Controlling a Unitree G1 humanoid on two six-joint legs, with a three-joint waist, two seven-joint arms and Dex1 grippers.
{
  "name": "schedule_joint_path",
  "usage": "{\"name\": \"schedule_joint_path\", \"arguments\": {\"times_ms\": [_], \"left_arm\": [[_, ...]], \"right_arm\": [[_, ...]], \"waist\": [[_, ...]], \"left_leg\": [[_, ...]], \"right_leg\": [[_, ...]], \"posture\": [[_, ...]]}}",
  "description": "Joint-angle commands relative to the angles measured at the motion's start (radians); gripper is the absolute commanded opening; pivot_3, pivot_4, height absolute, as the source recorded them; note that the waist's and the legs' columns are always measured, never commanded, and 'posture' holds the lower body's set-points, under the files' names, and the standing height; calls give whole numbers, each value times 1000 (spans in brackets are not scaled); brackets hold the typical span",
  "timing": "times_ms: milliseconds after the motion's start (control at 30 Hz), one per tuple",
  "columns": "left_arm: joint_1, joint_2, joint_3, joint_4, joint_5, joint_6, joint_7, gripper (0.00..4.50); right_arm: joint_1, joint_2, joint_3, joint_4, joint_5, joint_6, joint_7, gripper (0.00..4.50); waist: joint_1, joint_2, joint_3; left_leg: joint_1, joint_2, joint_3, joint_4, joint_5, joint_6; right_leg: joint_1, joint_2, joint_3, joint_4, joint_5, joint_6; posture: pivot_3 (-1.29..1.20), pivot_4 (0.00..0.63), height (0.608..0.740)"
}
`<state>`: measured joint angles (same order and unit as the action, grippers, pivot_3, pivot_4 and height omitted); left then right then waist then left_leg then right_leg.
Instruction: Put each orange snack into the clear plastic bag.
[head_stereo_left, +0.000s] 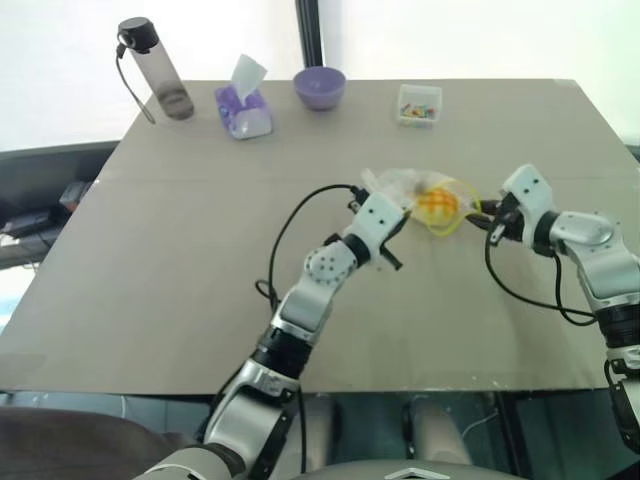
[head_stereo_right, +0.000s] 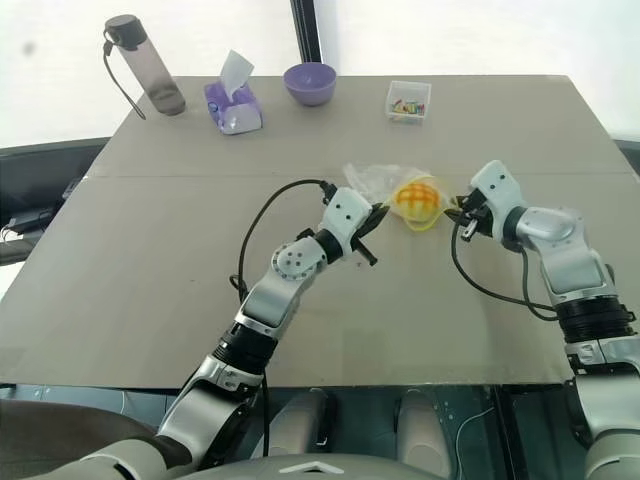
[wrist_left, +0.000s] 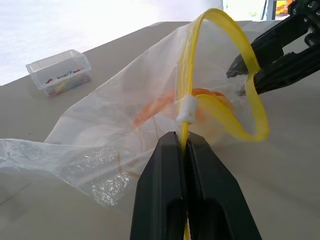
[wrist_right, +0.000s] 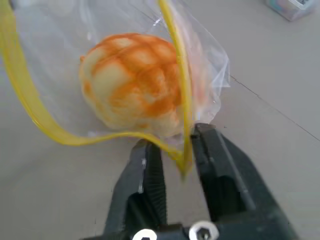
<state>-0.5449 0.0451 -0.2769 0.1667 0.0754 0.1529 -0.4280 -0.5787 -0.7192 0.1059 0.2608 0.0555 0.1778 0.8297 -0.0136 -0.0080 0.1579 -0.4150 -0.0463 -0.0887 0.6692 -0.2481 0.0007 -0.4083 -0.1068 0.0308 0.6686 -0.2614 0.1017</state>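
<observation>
Yellow-orange and criss-crossed, the bun (wrist_right: 135, 80) was seen lying inside the clear plastic bag (wrist_left: 115, 130) near the centre of the desk (head_stereo_left: 180, 270). The bag's yellow strip (wrist_left: 240, 75) was bowed into an open loop. The left hand (wrist_left: 184, 145) was clamped tight on the strip at the bag's nine o'clock side. The right hand (wrist_right: 181, 156), at three o'clock, was set with narrow fingers on either side of the strip's corner; a firm pinch could not be told. A small clear box (head_stereo_left: 419, 104) was placed toward one o'clock.
</observation>
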Motion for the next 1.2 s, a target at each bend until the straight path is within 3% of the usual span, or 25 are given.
{"name": "schedule_joint_path", "arguments": {"times_ms": [33, 267, 500, 533, 567, 600, 633, 667, 833, 1033, 1200], "left_arm": [[-7, 10, 14, -53, -1, 0, 9, 0], [-142, 73, 76, -164, -22, 79, -6, 0], [-252, 110, 116, -192, -68, 136, -30, 0], [-251, 112, 109, -190, -67, 135, -32, 0], [-243, 113, 98, -187, -63, 130, -34, 0], [-234, 114, 88, -186, -57, 123, -33, 0], [-226, 114, 82, -187, -54, 122, -29, 0], [-218, 111, 78, -189, -54, 124, -25, 0], [-169, 128, 52, -239, -22, 79, -18, 0], [-125, 171, 14, -289, 51, 24, -14, 0], [-128, 180, 4, -292, 71, 15, -19, 0]], "right_arm": [[-20, -32, -36, -50, -4, -26, 14, 28], [-119, -119, -121, -49, -21, 6, -44, 28], [-195, -138, -170, -59, 5, 30, -56, 28], [-192, -136, -170, -64, 8, 31, -56, 601], [-176, -142, -158, -77, 5, 34, -43, 861], [-157, -154, -144, -94, -4, 45, -28, 1512], [-138, -170, -127, -111, -19, 44, -10, 1690], [-122, -191, -120, -128, -24, 53, 16, 2189], [-129, -266, -149, -205, -2, 49, 86, 2189], [-124, -154, -37, -458, 31, 95, 106, 2189], [-147, -66, 82, -451, -72, -30, 87, 2189]], "waist": [[0, 0, 0], [0, 0, 1], [-2, 0, 1], [-2, 0, 1], [-1, 0, 1], [-1, 0, 1], [0, 0, 1], [3, 0, 1], [-2, 1, 1], [-18, 1, 1], [-6, 0, 1]], "left_leg": [[0, 0, 0, 0, 0, 0], [-1, 0, 0, 0, 0, 0], [-1, 0, 0, -3, 0, 0], [-1, 0, 0, -3, 0, 0], [-1, 0, 0, -3, 0, 0], [-1, 0, 0, -3, 0, 0], [-1, 0, 0, -3, 0, 0], [-1, 0, 0, -3, 0, 0], [-1, 0, 0, -3, 0, 1], [0, 1, -1, -3, 0, 1], [-1, -1, -2, 0, 0, 1]], "right_leg": [[0, 0, 0, 0, 0, 0], [-1, 0, 0, 0, 0, 0], [0, 0, 0, -4, 0, 0], [0, 0, 0, -5, 0, 0], [0, 0, 0, -5, 0, 0], [0, 0, 0, -6, 0, 0], [0, 0, 0, -6, 0, 0], [0, 0, 0, -5, 0, 0], [0, 0, -1, -6, 0, 0], [0, 1, 0, -5, 0, 0], [1, 0, 0, -4, 0, 1]], "posture": [[0, 150, 740], [0, 150, 740], [0, 150, 740], [0, 150, 740], [0, 150, 740], [0, 150, 740], [0, 150, 740], [0, 150, 740], [0, 150, 740], [0, 150, 740], [0, 150, 740]]}}
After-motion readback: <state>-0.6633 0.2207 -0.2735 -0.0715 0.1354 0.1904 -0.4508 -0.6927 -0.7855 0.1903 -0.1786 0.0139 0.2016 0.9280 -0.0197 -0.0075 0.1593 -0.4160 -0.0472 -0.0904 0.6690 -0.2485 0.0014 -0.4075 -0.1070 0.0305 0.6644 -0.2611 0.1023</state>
